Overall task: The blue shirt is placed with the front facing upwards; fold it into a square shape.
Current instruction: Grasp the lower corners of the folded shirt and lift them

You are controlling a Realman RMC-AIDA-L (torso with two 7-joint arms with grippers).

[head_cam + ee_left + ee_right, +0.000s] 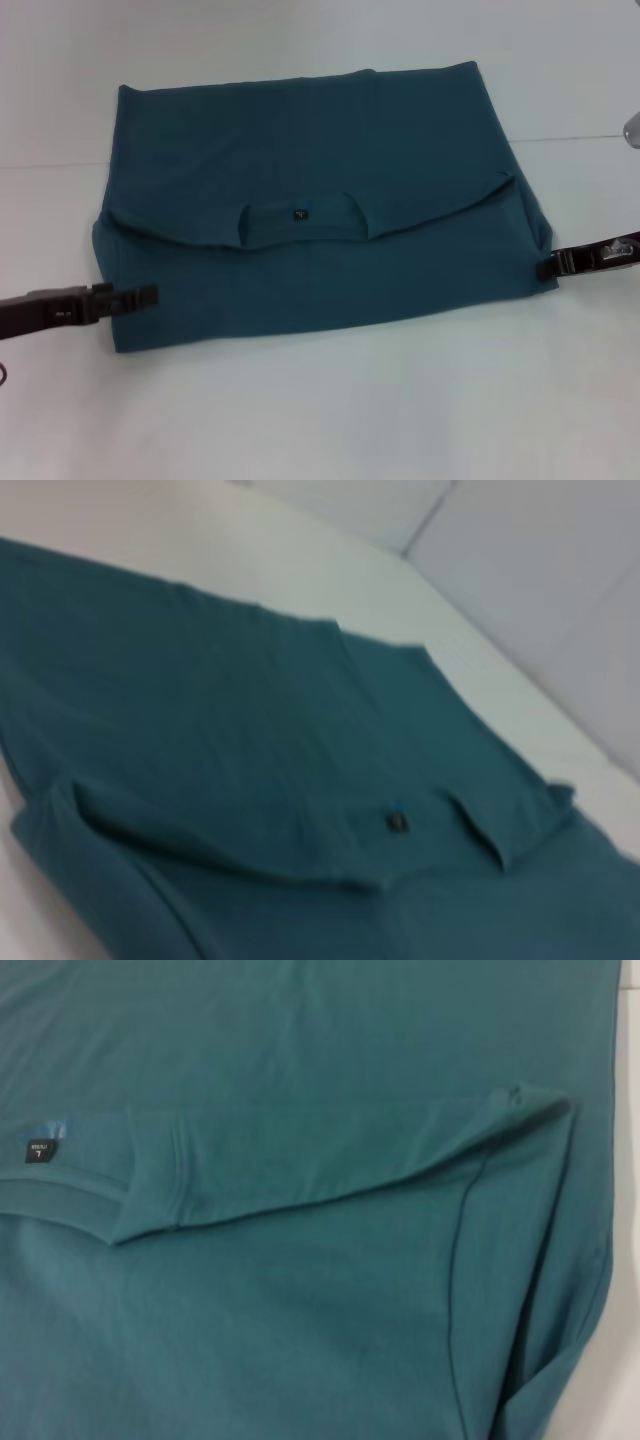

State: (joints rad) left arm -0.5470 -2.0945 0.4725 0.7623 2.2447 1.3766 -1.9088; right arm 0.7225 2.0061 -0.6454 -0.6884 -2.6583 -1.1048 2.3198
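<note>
The blue shirt [310,220] lies flat on the white table, folded into a wide rectangle. Its upper part is folded down over the lower part, so the collar and small dark neck label [299,213] sit at the middle. Small lettering shows on the label. The label also shows in the left wrist view [398,822] and the right wrist view [36,1150]. My left gripper [150,295] lies low at the shirt's left edge, its tip over the cloth. My right gripper [547,266] is at the shirt's right edge, touching the lower right corner.
The white table [330,410] runs all around the shirt, with bare surface in front of it. A seam line in the table crosses behind the shirt [580,136]. A small grey object [632,130] shows at the far right edge.
</note>
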